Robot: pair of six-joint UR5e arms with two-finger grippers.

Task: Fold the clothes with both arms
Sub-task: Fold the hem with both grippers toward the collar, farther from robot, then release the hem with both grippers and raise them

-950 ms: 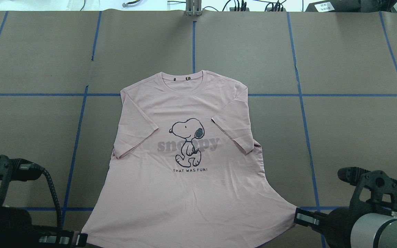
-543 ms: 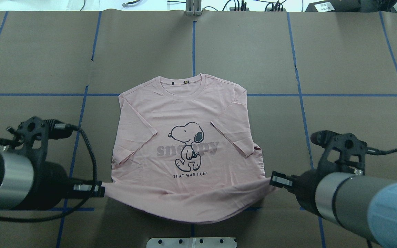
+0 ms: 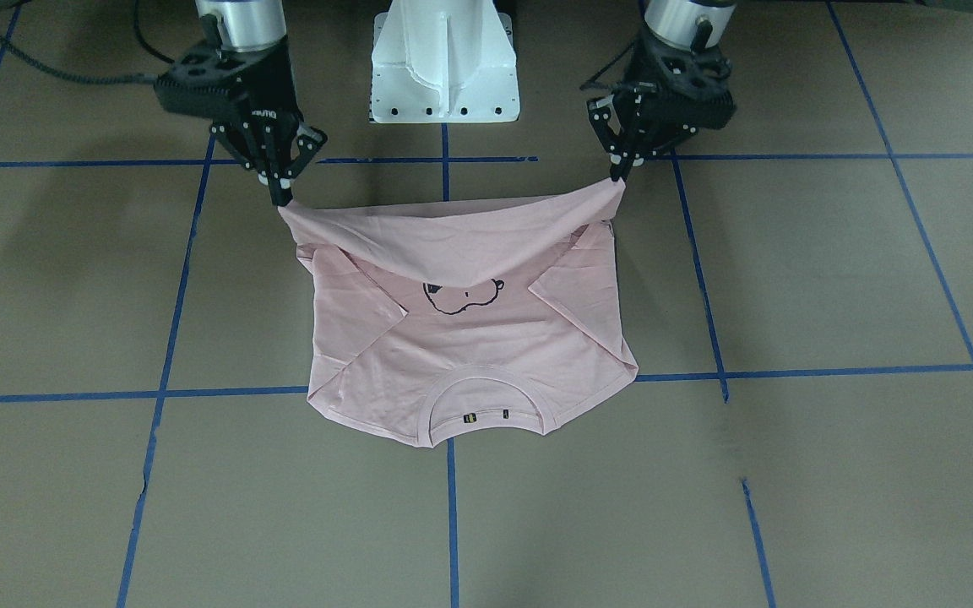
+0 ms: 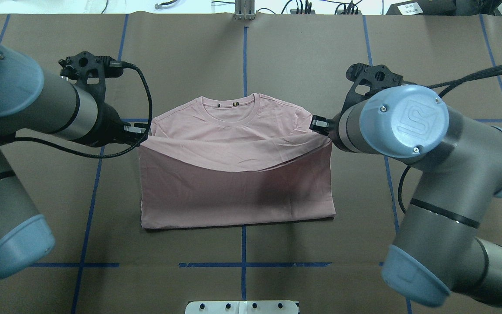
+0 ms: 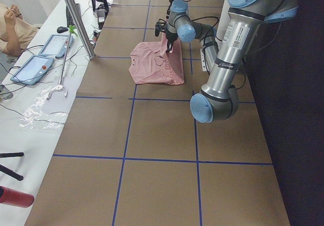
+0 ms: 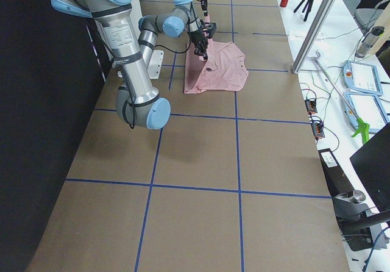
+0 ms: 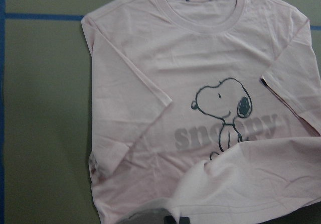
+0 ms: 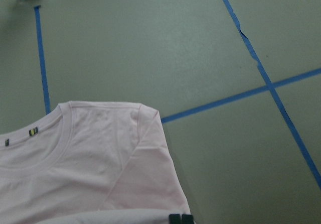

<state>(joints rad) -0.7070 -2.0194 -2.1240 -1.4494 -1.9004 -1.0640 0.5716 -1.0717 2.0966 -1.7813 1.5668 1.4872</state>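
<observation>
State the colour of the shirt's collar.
Pale pink collar, best seen in the left wrist view.

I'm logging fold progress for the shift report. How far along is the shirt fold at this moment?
Done: both sleeves lie folded in over the front of the T-shirt. In hand: the left gripper and right gripper each pinch a hem corner, and the hem sags in the air between them, partly covering the dog print. Left: carry the hem to the collar, lay it flat and let go.

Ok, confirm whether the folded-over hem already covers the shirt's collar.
No, the collar lies bare beyond the lifted hem in the overhead view.
</observation>
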